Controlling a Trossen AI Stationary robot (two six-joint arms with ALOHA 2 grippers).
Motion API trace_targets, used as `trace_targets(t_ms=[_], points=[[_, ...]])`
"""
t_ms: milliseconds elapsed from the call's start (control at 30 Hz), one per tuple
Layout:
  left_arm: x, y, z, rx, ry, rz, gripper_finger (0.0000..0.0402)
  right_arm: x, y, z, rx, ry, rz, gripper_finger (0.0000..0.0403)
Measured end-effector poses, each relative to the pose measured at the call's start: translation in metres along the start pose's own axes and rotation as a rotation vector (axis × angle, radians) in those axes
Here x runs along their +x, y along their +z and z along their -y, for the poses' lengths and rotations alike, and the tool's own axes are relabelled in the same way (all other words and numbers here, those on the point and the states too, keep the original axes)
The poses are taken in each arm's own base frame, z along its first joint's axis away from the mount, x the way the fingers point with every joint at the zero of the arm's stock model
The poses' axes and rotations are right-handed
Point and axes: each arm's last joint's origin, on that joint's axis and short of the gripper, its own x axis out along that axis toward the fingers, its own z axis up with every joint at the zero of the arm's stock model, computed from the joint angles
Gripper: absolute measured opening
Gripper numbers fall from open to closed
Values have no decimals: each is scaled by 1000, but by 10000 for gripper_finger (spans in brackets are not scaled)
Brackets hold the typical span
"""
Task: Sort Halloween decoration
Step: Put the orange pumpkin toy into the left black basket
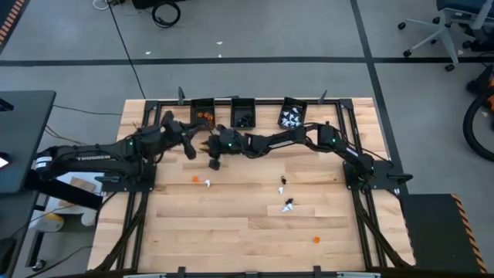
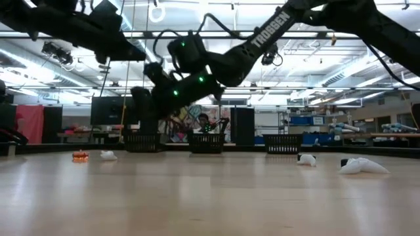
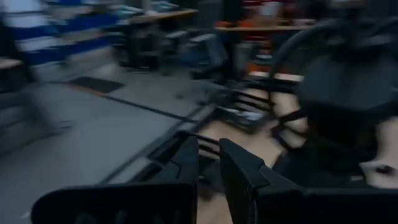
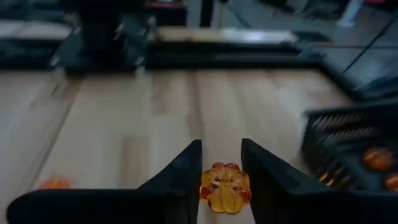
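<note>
My right gripper (image 1: 211,148) reaches across toward the table's left edge, in front of the bins, and is shut on a tiny orange pumpkin trinket (image 4: 225,186). My left gripper (image 1: 202,130) hovers close by, near the left bin, its fingers (image 3: 186,163) a narrow gap apart with nothing seen between them. Loose trinkets lie on the table: an orange one (image 1: 195,179) beside a white one (image 1: 207,183), two black-and-white ones (image 1: 283,181) (image 1: 289,205), and an orange one (image 1: 315,239) nearer the front. My right gripper pinches the pumpkin trinket by its two sides (image 4: 205,186) between its two fingers. The fingers come about level, pointing toward the table's left edge. The trinket is lifted clear of the table.
Three small black bins stand along the far edge: the left one (image 1: 202,113) holds orange pieces, the middle one (image 1: 243,114) black ones, the right one (image 1: 292,114) white ones. The two arms are close together in front of the bins. Bare wood lies toward the near edge.
</note>
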Motion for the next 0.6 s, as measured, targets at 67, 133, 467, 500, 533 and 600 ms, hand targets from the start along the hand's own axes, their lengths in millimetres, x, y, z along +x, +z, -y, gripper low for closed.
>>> trace_targets(t_ms=[67,133,467,500,533,600], points=[[-3,2,-3,-5,73,9,43,1,7,8,7,-46,36,106],[-5,3,-6,-14,133,22,43,1,12,17,27,-84,89,106],[-7,3,-14,-21,381,10,43,-2,25,45,97,-228,247,108],[-7,3,-15,-21,384,9,43,-2,26,47,94,-245,252,108],[-7,3,-15,-21,386,9,43,-3,26,50,91,-255,261,108],[-7,3,-16,-23,392,9,43,-3,30,56,91,-267,270,109]])
